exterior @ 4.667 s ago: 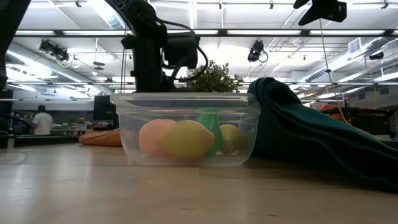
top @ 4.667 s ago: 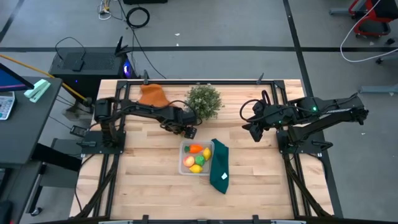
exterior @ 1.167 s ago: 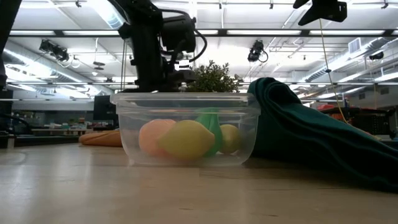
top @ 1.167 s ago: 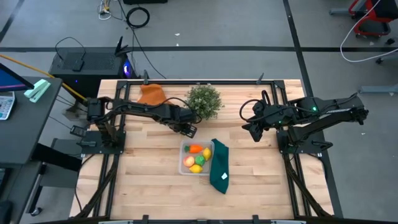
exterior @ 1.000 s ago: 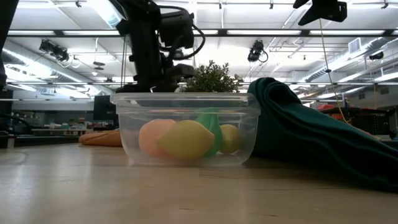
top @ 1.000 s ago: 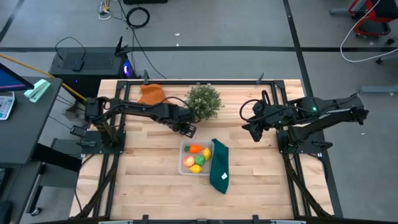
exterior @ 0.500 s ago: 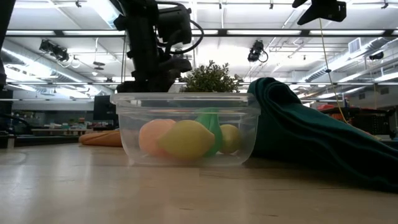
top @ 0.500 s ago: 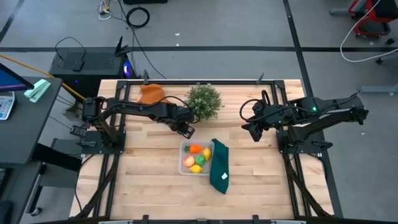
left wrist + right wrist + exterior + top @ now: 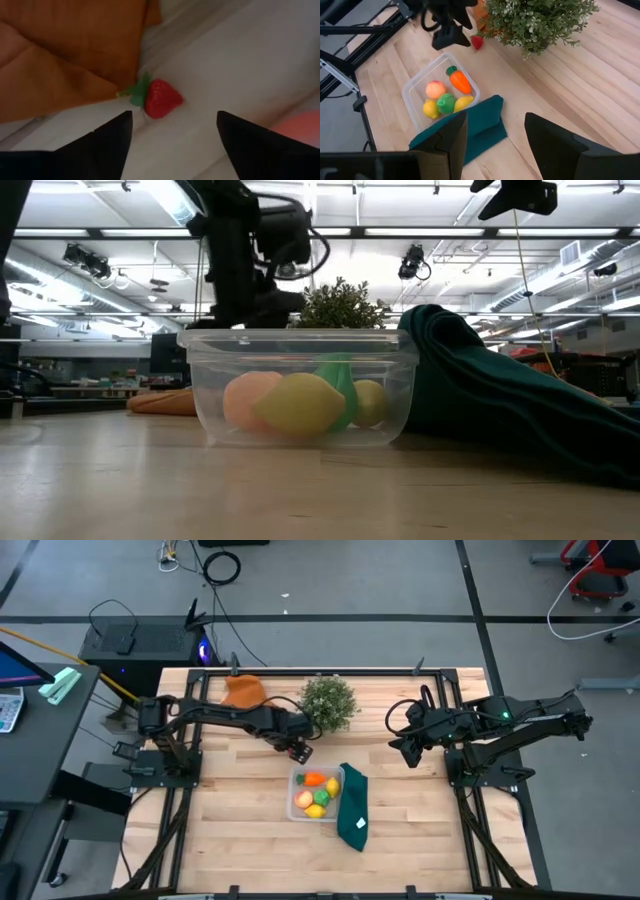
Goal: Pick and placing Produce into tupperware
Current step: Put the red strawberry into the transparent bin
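Pale wooden planks filled the high view, where the clear rectangular plastic tupperware (image 9: 314, 794) sat mid-table holding five toy pieces, the left gripper (image 9: 296, 749) just beyond its far corner and the right gripper (image 9: 399, 750) idle, well apart. Low down, lemons showed through the tub. The left wrist view showed wide, empty jaws framing a red toy strawberry (image 9: 161, 98) beside an orange cloth (image 9: 65, 50); descending centred should avoid snagging fabric. The right wrist view showed parted, empty fingers.

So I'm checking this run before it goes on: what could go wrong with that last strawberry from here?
The strawberry lies on the table against the orange cloth, so the open left gripper could snag fabric when it closes. The potted plant stands close by and might get brushed. The tupperware already holds five pieces and the dark green cloth crowds one side, so a drop could miss.
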Controlling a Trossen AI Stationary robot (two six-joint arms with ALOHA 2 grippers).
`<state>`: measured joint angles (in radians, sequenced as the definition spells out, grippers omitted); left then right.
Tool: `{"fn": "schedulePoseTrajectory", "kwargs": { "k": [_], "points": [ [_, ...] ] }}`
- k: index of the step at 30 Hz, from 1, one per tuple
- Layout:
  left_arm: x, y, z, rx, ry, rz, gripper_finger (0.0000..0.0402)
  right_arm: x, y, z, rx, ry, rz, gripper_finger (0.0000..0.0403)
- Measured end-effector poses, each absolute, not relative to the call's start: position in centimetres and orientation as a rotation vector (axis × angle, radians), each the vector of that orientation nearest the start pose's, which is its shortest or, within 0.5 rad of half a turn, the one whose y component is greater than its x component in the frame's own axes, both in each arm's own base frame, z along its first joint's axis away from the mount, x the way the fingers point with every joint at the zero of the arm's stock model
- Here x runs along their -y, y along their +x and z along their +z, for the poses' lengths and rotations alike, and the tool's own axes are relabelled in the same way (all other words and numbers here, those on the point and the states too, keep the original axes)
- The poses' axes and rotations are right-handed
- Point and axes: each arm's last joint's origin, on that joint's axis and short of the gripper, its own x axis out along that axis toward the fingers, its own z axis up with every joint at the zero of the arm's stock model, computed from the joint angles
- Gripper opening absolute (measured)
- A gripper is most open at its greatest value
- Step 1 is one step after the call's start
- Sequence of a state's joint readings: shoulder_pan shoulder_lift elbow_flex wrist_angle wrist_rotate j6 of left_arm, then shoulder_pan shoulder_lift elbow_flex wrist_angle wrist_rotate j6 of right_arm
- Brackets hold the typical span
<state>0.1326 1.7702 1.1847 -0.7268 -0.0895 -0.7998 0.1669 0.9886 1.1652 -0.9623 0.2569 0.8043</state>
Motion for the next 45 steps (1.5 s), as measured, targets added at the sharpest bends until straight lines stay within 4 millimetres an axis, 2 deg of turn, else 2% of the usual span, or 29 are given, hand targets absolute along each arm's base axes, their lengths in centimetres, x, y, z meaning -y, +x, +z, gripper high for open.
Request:
{"fn": "schedulePoseTrajectory", "kwargs": {
  "k": [4, 11, 24, 31, 45],
  "points": [
    [-4.8, 33.4, 17.1, -1.188, -0.691, 0.738, 0.0313, -2.2, 17.2, 35.8, -0.683, 0.601, -0.386, 0.0165],
    [-5.0, 34.3, 15.4, -1.17, -0.698, 0.777, 0.0309, -2.2, 17.2, 35.9, -0.682, 0.602, -0.386, 0.0165],
    [-5.0, 34.5, 14.9, -1.172, -0.712, 0.783, 0.029, -2.1, 17.3, 35.9, -0.67, 0.603, -0.389, 0.0165],
    [-5.0, 34.5, 14.9, -1.169, -0.712, 0.781, 0.0255, -2.1, 17.3, 35.9, -0.668, 0.603, -0.389, 0.0165],
    [-5.0, 34.5, 14.9, -1.165, -0.712, 0.779, 0.0149, -2.1, 17.3, 35.9, -0.667, 0.604, -0.389, 0.0165]
  ]
}}
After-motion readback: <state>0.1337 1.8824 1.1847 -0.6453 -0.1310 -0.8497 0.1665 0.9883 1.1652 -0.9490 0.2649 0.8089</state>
